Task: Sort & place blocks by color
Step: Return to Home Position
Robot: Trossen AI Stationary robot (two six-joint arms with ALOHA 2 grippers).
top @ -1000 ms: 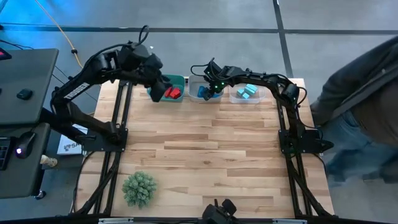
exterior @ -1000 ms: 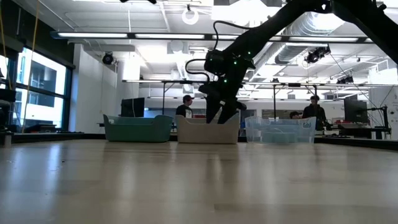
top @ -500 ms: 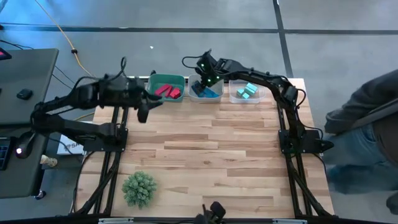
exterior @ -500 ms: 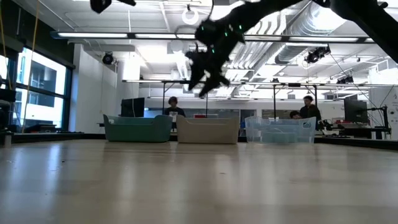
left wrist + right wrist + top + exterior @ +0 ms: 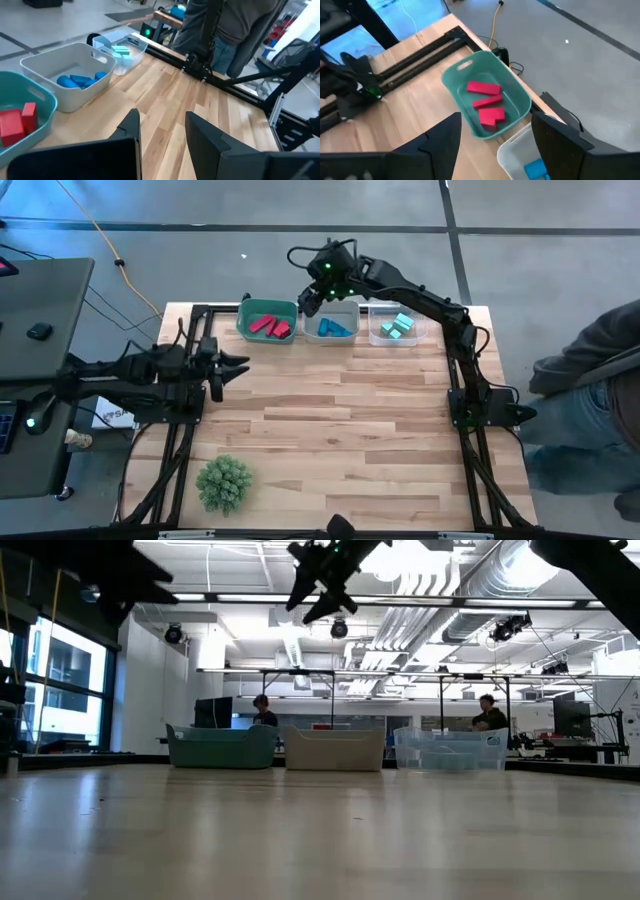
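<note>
1. Both tools are empty. The left tool (image 5: 237, 368) has its fingers spread and hangs high by the left edge of the bench (image 5: 340, 440), well apart from the bins. It looks to me still on the move there, out of the other arm's way.
2. The right tool (image 5: 310, 302) is also spread wide, with nothing between its fingers. It hangs high over the far edge, above the gap between the green bin (image 5: 243, 320) and the grey bin (image 5: 330, 313). At that height it clears the bin walls.
3. The red blocks (image 5: 268, 326) lie in the green bin, the blue blocks (image 5: 335, 330) in the grey bin and the teal blocks (image 5: 398, 326) in the clear bin (image 5: 420, 330). The three bins stand in a row along the far edge, where either arm can reach them.
4. I see no loose block on the bench, so I judge the sorting finished, with only the arms left to fold home.
5. A spiky green ball (image 5: 224, 482) sits alone near the front left. A person (image 5: 590, 370) stands just off the right side.
</note>
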